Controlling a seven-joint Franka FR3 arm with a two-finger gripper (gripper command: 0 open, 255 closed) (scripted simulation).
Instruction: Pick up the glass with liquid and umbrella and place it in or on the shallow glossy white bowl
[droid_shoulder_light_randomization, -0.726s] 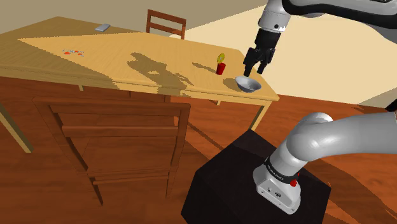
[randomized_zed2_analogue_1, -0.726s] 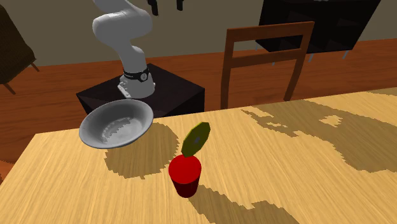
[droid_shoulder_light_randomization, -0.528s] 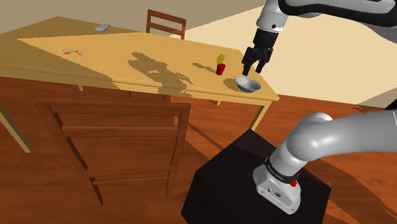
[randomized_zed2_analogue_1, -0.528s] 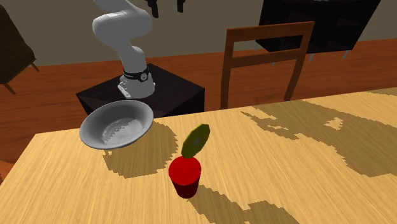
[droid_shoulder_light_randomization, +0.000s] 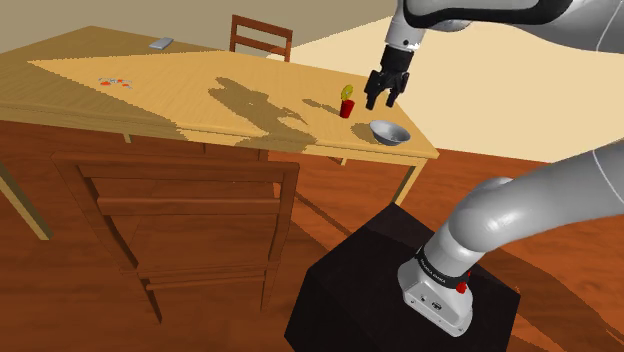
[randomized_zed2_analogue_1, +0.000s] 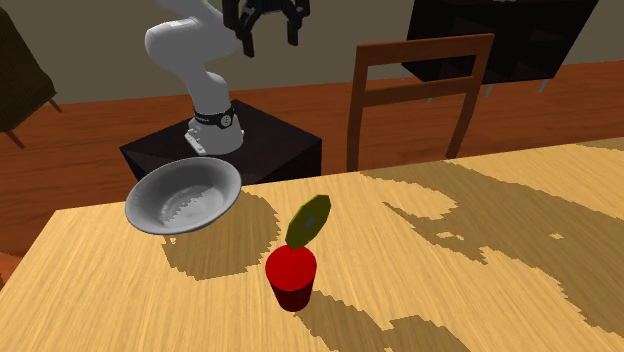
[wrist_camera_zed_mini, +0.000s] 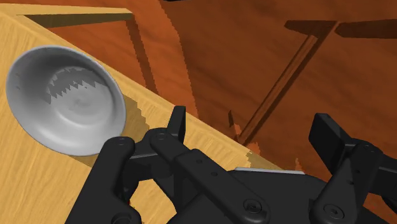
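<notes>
Red glass upright on the wooden table, an olive-green umbrella leaning out of its rim. Not held; nothing touches it.

Shoulder view: shallow grey-white bowl at 4 o'clock of the glass, near but apart, close to the table's corner. Black gripper hangs in the air just at 3 o'clock of the glass and at 11 o'clock of the bowl, above both.

Second exterior view: bowl at 10 o'clock of the glass, umbrella tilting toward 1 o'clock. Gripper high at 12 o'clock, fingers spread wide, nothing between them. Dark stand behind the bowl; wooden chair at 2 o'clock of the glass.

Wrist view: both fingers stand apart, gap empty; bowl beside one finger, on the table's edge.
</notes>
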